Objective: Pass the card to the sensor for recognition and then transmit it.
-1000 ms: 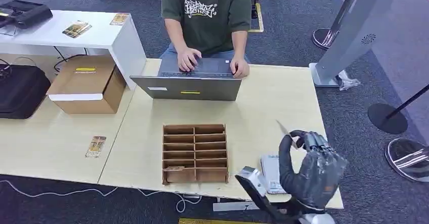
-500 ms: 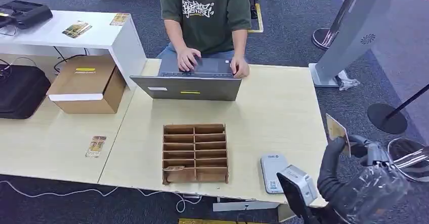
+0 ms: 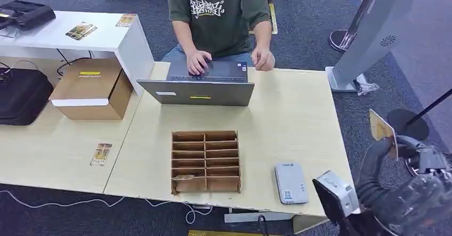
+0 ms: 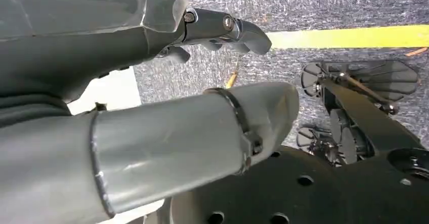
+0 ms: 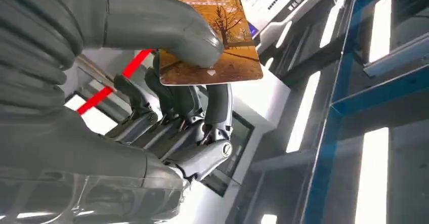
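While the right hand (image 3: pixel 408 188) pinches the card (image 3: pixel 382 128) beyond the table (image 3: pixel 298 119) edge, keep it upright toward the person (image 3: pixel 218 12); left hand (image 4: pixel 152 82) holds nothing, fingers apart

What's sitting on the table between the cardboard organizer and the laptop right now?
Nothing: in the head view, bare tabletop runs between the cardboard organizer and the laptop.

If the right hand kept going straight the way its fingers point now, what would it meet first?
Nothing near, probably: the right hand, holding the card beyond the table edge, points upward; depth unclear.
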Tool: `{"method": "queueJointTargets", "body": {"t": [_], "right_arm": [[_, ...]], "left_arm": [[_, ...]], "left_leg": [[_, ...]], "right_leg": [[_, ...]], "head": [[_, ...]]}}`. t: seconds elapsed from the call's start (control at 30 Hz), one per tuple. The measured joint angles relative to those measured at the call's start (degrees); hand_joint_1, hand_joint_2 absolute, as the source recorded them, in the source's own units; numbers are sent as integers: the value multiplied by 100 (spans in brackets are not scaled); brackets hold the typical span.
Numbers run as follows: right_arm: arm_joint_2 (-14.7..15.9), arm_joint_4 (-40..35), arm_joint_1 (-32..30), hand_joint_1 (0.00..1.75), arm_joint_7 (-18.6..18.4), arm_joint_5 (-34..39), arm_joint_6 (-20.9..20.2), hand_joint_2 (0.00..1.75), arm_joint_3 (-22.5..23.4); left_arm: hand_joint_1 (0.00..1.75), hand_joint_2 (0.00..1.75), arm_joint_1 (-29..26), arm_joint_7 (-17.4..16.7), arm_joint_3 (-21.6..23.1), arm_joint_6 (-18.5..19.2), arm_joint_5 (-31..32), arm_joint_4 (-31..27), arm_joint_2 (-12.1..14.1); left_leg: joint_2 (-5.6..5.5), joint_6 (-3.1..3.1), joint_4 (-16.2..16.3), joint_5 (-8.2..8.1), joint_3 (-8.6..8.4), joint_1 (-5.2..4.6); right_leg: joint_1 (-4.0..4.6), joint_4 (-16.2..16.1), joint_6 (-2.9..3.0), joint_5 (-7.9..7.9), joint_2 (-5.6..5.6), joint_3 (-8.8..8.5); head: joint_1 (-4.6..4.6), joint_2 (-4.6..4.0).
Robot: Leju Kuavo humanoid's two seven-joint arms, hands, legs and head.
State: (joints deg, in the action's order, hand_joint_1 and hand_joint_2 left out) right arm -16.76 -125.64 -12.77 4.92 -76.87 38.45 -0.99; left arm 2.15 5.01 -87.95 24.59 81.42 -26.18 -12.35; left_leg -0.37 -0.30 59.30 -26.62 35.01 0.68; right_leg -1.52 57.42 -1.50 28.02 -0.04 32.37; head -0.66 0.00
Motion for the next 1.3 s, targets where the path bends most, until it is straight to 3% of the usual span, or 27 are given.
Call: {"method": "queueJointTargets", "body": {"t": [0.33,0.53,0.67,0.97,1.3], "right_arm": [[46,566,502,164,79,-312,-2,175,188],[133,1133,1059,159,-324,-779,-2,175,158],[240,1898,1784,161,-858,-850,-2,175,-206],[474,3912,3509,162,-1176,-876,-39,175,-975],[789,6248,5306,171,-2129,-876,-7,175,-1923]], "left_arm": [[0,0,20,-4,2,-241,183,107,136],[0,0,44,31,18,-308,293,278,258],[0,0,83,63,39,-343,393,437,369],[0,0,134,52,221,-367,617,750,610],[0,0,193,-9,562,-369,732,1030,852]], "left_leg": [[0,0,0,1,-5,1],[7,0,0,3,-9,0],[11,-3,0,11,-12,1],[13,-9,0,25,-13,3],[12,-2,2,31,-11,2]], "right_leg": [[1,1,1,-1,1,-5],[1,1,3,-8,7,-6],[1,2,5,-12,11,-8],[2,6,10,-25,14,-4],[2,7,5,-30,12,-3]], "head": [[-2,0],[-4,0],[-2,0],[-2,0],[-4,0]]}}
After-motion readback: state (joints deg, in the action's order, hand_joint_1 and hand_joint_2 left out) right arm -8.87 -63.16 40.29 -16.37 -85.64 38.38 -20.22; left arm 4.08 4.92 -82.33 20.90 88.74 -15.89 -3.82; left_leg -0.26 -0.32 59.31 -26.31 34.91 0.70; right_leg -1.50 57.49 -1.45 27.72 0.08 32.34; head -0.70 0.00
